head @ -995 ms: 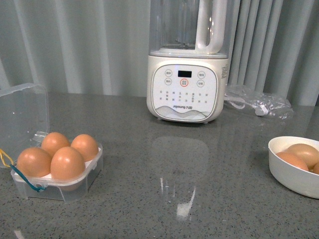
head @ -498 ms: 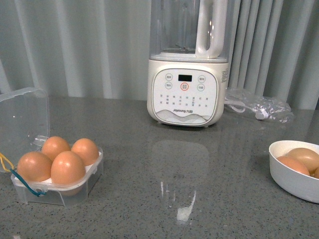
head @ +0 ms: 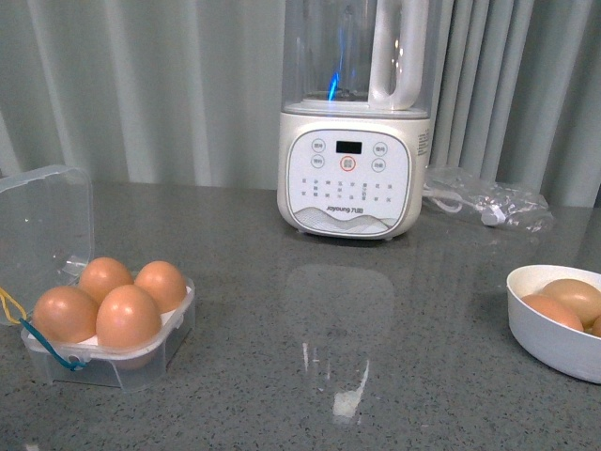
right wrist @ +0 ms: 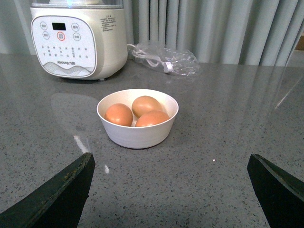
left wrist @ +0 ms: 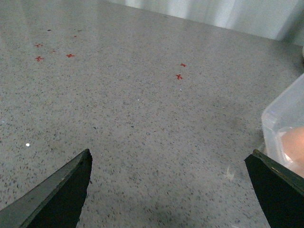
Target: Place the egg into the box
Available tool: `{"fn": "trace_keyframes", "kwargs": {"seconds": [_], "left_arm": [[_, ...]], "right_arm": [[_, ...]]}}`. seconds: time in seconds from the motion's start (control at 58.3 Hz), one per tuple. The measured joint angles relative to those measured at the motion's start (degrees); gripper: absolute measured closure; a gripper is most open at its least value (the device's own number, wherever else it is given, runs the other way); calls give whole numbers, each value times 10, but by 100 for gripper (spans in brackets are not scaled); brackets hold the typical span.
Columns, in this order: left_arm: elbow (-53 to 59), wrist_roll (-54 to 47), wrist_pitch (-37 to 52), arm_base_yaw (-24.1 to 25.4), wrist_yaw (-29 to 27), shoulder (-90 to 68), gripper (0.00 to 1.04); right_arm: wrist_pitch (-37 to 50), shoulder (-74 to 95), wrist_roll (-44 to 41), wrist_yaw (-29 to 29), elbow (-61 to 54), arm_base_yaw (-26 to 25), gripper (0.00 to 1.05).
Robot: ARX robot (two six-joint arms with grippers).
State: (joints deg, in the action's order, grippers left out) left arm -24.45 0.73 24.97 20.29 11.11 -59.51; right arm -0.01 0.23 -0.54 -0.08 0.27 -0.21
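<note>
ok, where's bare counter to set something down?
Widest bare patch: grey speckled counter between the clear-plastic egg box and round white bowl, in front of the cream blender. Crowded: box holds four brown eggs; crumpled clear bag lies right of blender.

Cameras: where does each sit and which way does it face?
Front view: on the body between the arms, facing the blender across the counter, box left, bowl right; no arm shows.
Left wrist view: on the left wrist, low over the counter; left gripper open, box corner just in frame.
Right wrist view: on the right wrist, facing bowl and blender; right gripper open.
Shared: front and right wrist see bowl and blender; front and left wrist, the box.
</note>
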Motion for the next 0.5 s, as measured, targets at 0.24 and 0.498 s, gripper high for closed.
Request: {"fn": "trace_keyframes", "kwargs": {"seconds": [0.24, 0.498], "left_arm": [[-58, -16, 22, 2, 31, -81, 7], [-113, -16, 25, -45, 40, -125, 7]], "right_arm": [[0, 0, 0, 0, 0, 0, 7], [0, 0, 0, 0, 0, 0, 7]]}}
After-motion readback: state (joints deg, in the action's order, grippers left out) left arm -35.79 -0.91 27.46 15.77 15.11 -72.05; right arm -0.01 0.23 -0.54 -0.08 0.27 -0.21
